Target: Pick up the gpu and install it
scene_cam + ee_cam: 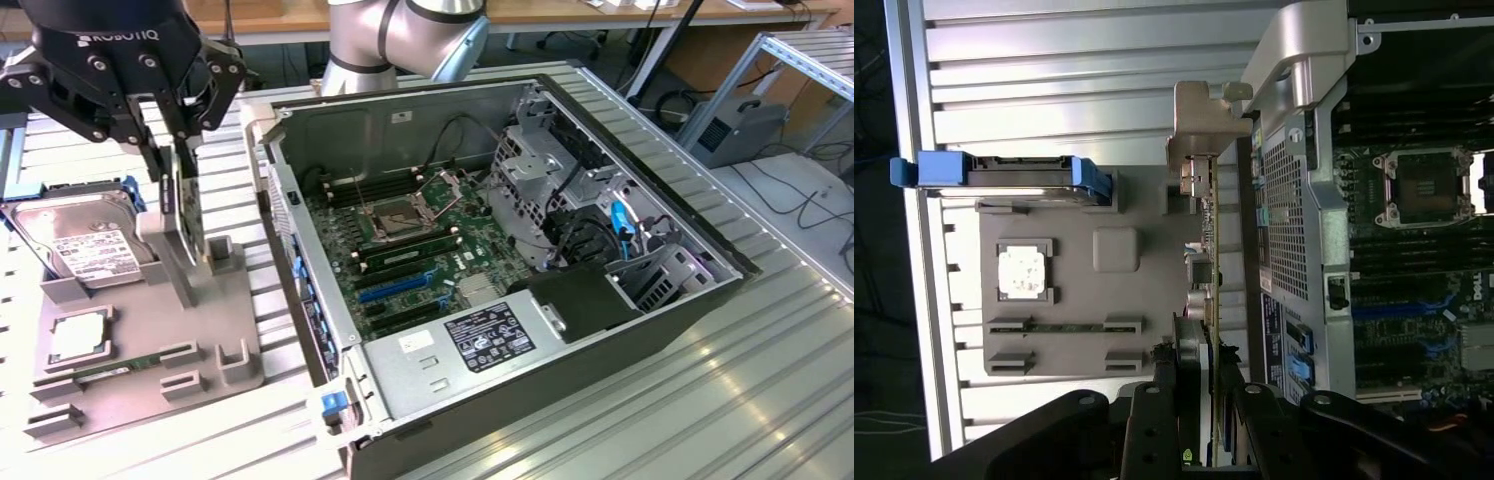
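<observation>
The gpu [183,205] is a thin dark card standing on edge over the grey holder tray [134,400], its silvery bracket [166,255] hanging down toward the tray. My gripper [174,138] is above it, fingers shut on the card's upper edge. In the wrist view the gpu [1210,290] shows edge-on, running away from the gripper [1206,415] to its bracket [1199,125], with one black finger on each face. Whether the card's lower edge still touches the tray cannot be told. The open computer case [534,250] lies to the exterior view's right, its motherboard [414,260] exposed.
On the tray sit a silver hard drive [80,245] with blue rails, a processor chip [78,335] and a green memory stick [127,365]. The case's near wall [1294,200] runs close beside the gpu. Blue expansion slots [394,290] lie on the motherboard. Ribbed aluminium table [694,400] surrounds everything.
</observation>
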`<state>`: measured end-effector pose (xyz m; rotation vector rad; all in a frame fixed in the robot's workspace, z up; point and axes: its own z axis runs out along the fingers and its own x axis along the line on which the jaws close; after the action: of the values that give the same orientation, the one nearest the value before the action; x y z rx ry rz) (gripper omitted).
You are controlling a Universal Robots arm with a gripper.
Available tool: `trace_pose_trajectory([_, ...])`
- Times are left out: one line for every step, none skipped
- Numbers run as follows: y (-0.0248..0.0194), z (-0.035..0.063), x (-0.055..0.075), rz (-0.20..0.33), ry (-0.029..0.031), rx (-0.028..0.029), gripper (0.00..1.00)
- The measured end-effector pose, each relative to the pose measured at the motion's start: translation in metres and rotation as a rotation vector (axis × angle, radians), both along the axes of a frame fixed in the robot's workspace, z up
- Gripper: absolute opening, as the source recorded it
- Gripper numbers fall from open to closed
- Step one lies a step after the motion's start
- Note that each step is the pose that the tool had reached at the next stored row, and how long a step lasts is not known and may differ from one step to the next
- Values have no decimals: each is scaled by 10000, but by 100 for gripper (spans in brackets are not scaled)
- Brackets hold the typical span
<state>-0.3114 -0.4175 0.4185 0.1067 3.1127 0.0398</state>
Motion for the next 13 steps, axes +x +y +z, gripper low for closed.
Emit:
trace_pose_trajectory([0, 6, 0, 0, 0, 0, 27])
trace_pose_trajectory([0, 13, 0, 0, 0, 0, 27])
trace_pose_trajectory([0, 19, 0, 0, 0, 0, 27])
trace_pose_trajectory([0, 32, 0, 0, 0, 0, 27])
trace_pose_trajectory([0, 40, 0, 0, 0, 0, 27])
trace_pose_trajectory([0, 47, 0, 0, 0, 0, 27])
trace_pose_trajectory([0, 54, 0, 0, 0, 0, 27])
trace_pose_trajectory([0, 60, 0, 0, 0, 0, 27])
trace_pose_trajectory([0, 67, 0, 0, 0, 0, 27])
trace_pose_trajectory([0, 73, 0, 0, 0, 0, 27])
trace_pose_trajectory([0, 80, 0, 0, 0, 0, 27])
trace_pose_trajectory([0, 87, 0, 0, 0, 0, 27])
trace_pose_trajectory([0, 94, 0, 0, 0, 0, 27])
